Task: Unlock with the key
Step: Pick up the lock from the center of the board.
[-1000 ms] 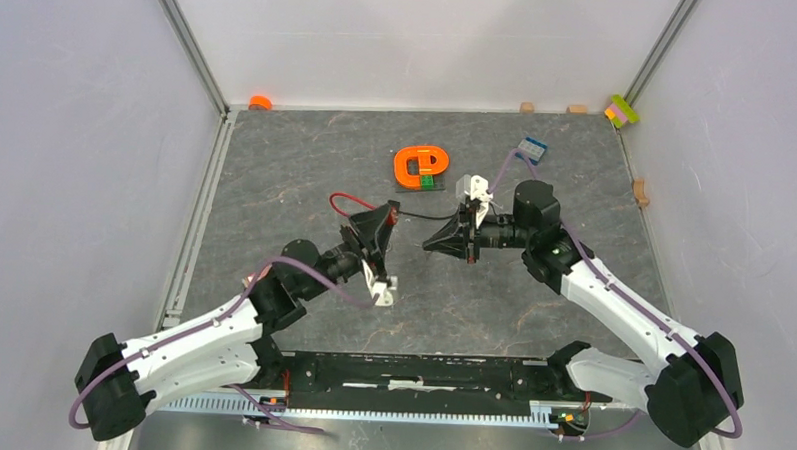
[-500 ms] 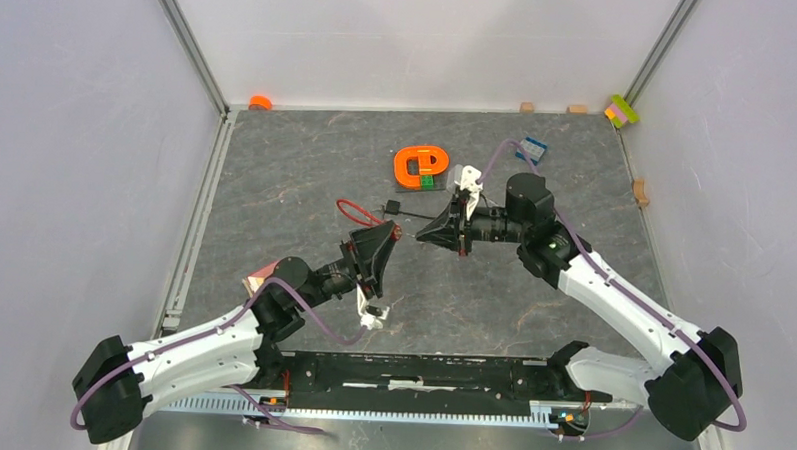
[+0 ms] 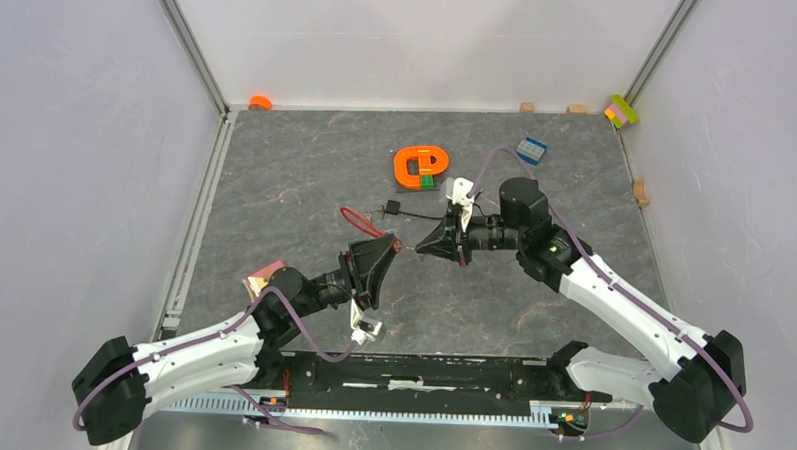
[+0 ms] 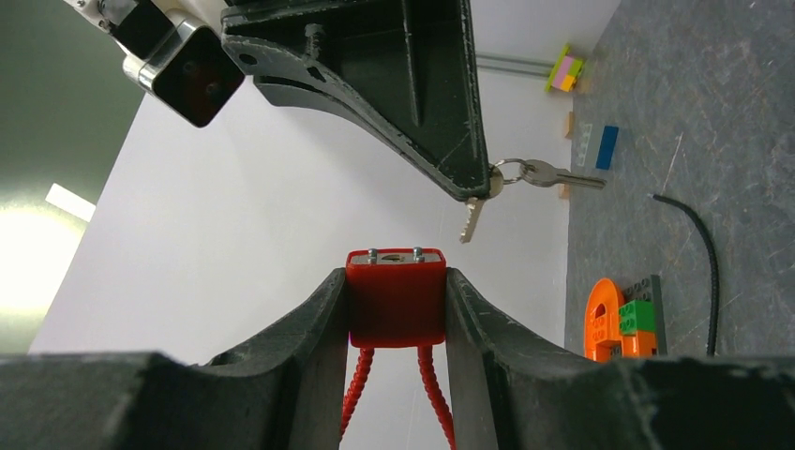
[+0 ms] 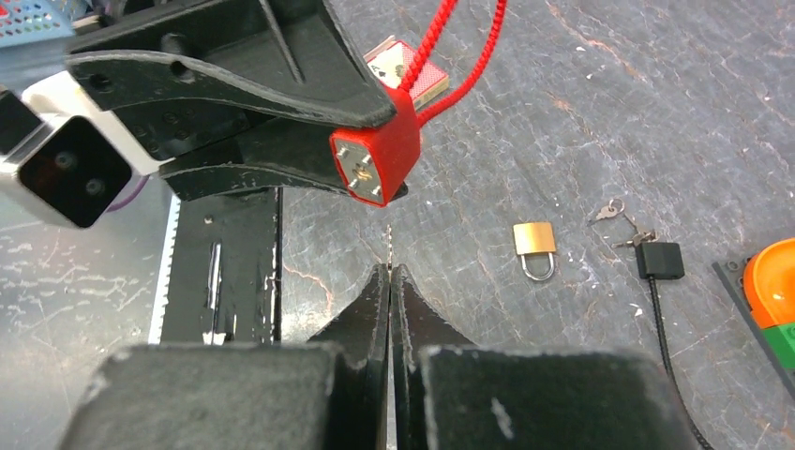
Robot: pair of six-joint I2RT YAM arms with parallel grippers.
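Note:
My left gripper (image 3: 392,249) is shut on the body of a red padlock (image 4: 396,298). Its keyhole face points at my right gripper, and its red cable shackle (image 3: 359,222) loops up behind. My right gripper (image 3: 422,247) is shut on a thin key (image 5: 389,246). The key blade points at the lock face (image 5: 373,164), a short gap away. In the left wrist view the right fingers (image 4: 412,103) hang just above the lock, with a key ring and spare keys (image 4: 521,174) dangling from their tip.
A small brass padlock (image 5: 535,246) and a black cable lock with its keys in it lie on the grey table. An orange brick piece (image 3: 421,166) and a blue brick (image 3: 531,149) are farther back. A card-like box (image 3: 262,276) sits by the left arm.
My left gripper has drawn back toward the near edge with the red lock. My right gripper has barely moved, and its tip stays close to the lock.

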